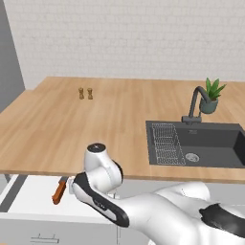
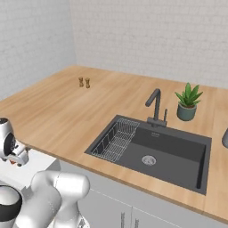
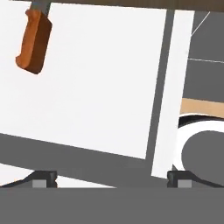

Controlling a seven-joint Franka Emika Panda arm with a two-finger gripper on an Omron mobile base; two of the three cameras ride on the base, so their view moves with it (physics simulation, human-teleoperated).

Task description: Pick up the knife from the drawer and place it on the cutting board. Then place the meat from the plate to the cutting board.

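Observation:
The drawer (image 1: 28, 198) stands pulled out under the counter's front edge, its flat white inside showing. In it lies the knife (image 1: 59, 190), orange-brown handle toward the front and the blade running back under the counter. In the hand view the knife (image 3: 34, 43) sits at the upper left on the drawer floor (image 3: 100, 78). My gripper (image 3: 112, 178) hangs open above that floor, well to the side of the handle, with nothing between its fingertips (image 3: 43, 178). The cutting board, the meat and the plate are out of view.
The wooden counter (image 1: 95, 129) carries two small shakers (image 1: 85, 93) at the back. A dark sink (image 1: 196, 143) with a wire rack (image 1: 167, 143), a faucet (image 1: 194, 105) and a potted plant (image 1: 210, 95) lie to the right. The drawer's grey front panel (image 1: 48, 229) is nearest.

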